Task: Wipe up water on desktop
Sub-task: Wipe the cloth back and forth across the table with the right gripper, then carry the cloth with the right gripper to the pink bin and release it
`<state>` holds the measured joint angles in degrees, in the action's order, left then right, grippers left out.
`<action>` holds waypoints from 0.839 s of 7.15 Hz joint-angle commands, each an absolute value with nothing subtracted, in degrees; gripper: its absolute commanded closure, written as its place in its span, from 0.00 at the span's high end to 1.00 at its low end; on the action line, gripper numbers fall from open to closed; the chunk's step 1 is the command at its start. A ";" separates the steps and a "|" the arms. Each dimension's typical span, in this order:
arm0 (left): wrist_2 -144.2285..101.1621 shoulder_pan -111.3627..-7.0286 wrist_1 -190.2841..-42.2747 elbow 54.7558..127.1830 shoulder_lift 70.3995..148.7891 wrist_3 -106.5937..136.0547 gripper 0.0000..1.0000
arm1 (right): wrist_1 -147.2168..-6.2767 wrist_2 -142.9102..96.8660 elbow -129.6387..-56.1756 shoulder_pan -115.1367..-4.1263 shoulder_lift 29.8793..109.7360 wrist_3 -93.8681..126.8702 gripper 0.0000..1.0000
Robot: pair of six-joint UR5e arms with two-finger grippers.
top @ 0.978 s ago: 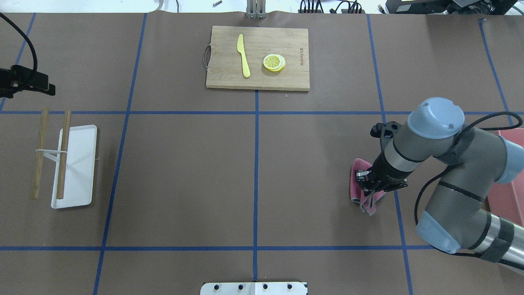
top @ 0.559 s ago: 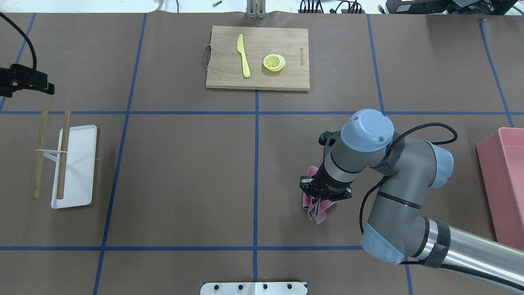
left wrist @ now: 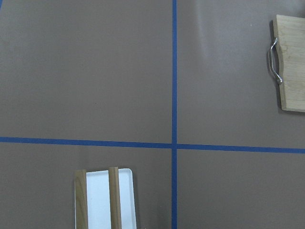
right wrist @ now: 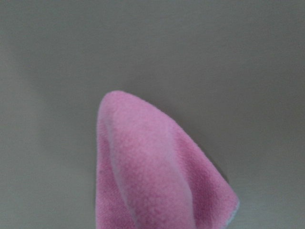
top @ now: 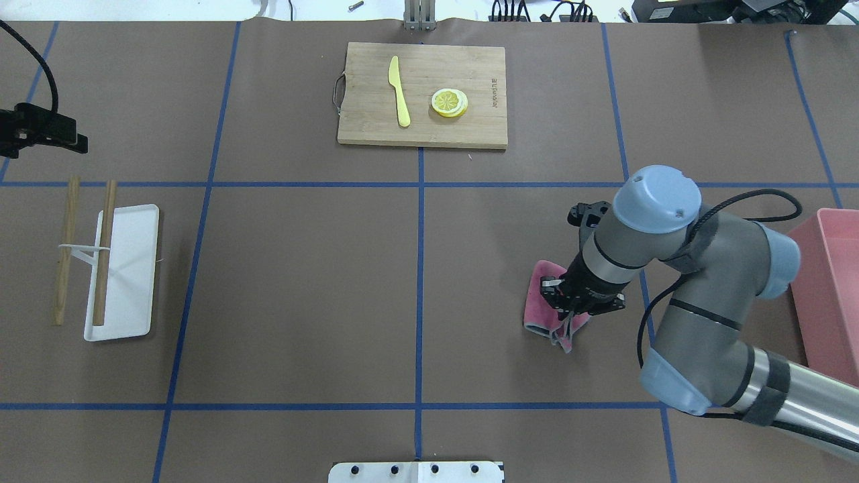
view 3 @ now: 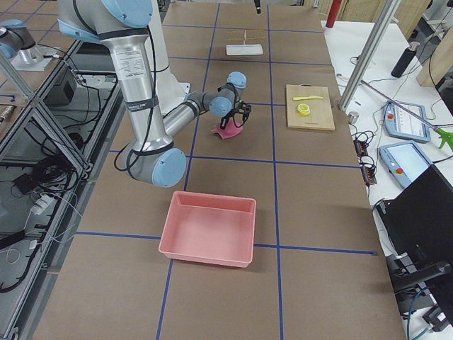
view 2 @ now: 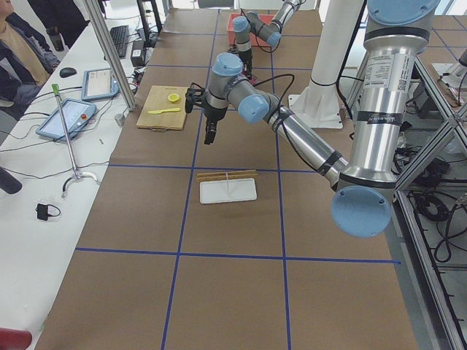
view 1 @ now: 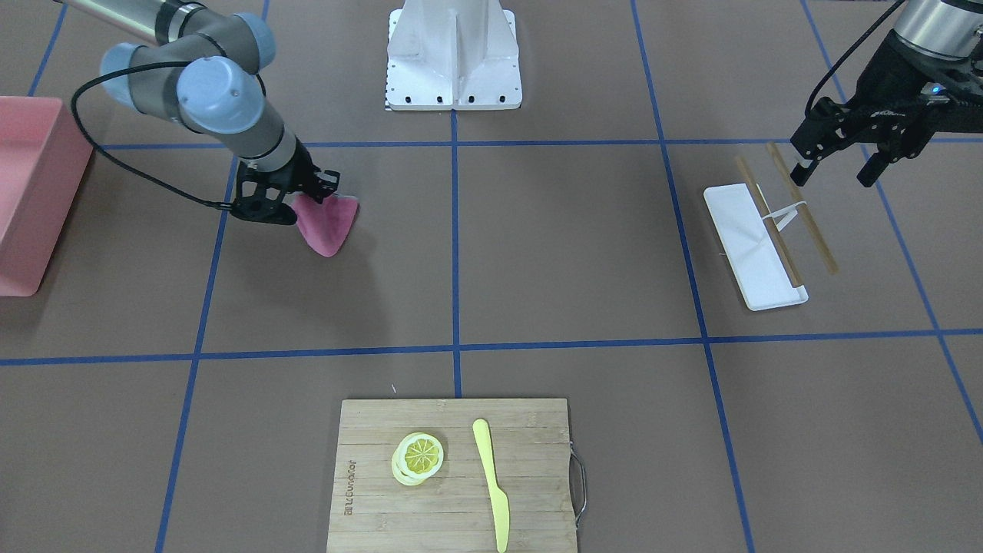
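Observation:
On the brown desktop [top: 302,302], right of centre, my right gripper [top: 569,310] is shut on a pink cloth [top: 542,303] and presses it down on the surface. From across the table the cloth [view 1: 329,219] trails beside that gripper [view 1: 298,206]. It also fills the lower half of the right wrist view as a pink cloth [right wrist: 152,176]. No water shows on the brown surface in any view. My left gripper [view 1: 835,170] hangs open and empty above the far left, just beyond the white tray [view 1: 749,238].
A bamboo cutting board [top: 423,94] with a yellow knife [top: 400,90] and lemon slices [top: 449,102] lies at the back centre. The white tray [top: 124,275] with two wooden sticks [top: 104,251] sits at left. A pink bin [top: 829,295] stands at the right edge.
My right gripper dragged the pink cloth left across the desktop, then back toward the right. The left arm has barely moved.

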<state>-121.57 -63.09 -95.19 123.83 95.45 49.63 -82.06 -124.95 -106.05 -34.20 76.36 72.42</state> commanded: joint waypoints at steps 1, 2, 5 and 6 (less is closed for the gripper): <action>-121.64 -63.11 -95.19 123.93 95.54 49.66 0.98 | -82.44 -126.64 -113.78 -40.75 88.81 62.26 0.00; -121.55 -63.11 -95.19 123.75 95.71 49.66 0.98 | -82.62 -128.74 -118.17 -45.31 92.69 60.66 0.00; -121.64 -63.02 -95.19 123.57 95.63 49.66 0.98 | -82.62 -132.08 -123.48 -59.26 102.27 45.09 0.00; -121.64 -63.02 -95.19 123.66 95.54 49.66 0.98 | -82.70 -133.23 -122.88 -64.89 106.74 34.39 0.00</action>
